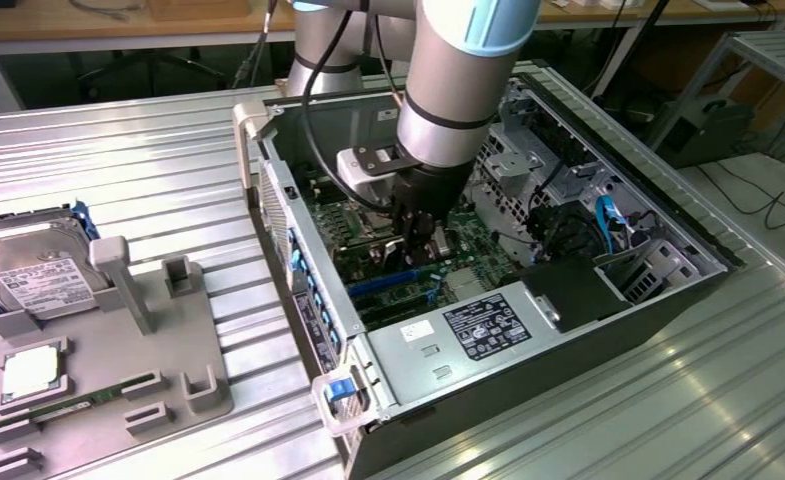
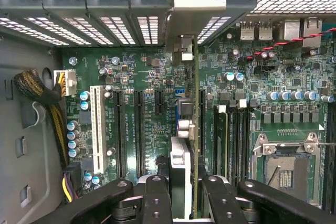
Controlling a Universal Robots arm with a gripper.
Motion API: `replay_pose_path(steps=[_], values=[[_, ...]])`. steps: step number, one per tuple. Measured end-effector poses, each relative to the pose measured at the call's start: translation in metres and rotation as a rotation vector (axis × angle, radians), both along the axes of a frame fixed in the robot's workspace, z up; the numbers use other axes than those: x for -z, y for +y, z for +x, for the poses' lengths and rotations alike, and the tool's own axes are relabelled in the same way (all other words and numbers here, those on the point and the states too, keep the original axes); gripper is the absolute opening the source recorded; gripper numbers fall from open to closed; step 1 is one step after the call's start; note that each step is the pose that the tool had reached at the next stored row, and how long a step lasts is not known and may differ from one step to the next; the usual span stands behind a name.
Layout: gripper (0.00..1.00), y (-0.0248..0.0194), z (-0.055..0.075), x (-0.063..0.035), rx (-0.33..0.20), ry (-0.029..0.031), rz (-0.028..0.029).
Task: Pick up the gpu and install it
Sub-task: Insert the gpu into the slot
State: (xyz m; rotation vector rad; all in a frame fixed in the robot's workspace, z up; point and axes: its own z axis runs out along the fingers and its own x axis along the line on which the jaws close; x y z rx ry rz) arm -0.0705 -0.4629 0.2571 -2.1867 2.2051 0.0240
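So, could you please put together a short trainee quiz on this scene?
1. True or false: the pincer holds the gpu inside the computer case.
2. Where does the hard drive lie? A: in the case. B: on the grey fixture at the exterior view's left. C: in the pincer.
3. What colour is the motherboard?
Key: 1 true; 2 B; 3 green.

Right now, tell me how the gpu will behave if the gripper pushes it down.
The gpu, held edge-on in the gripper, looks thin yet rigid, so it should not flop. Standing upright over the motherboard, it could tilt sideways. Its exposed parts look fragile.
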Motion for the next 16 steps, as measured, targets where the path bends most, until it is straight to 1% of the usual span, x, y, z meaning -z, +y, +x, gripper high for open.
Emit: replay_pose_path(steps=[10,14,16], values=[[0.28,0.0,-0.0012,0.0017,0.0,-0.0001,0.0003],[0.28,-0.0024,-0.0013,0.0018,0.0,0.0,0.0002],[0.28,-0.0025,-0.0016,0.002,0.0,-0.0001,0.0002]])
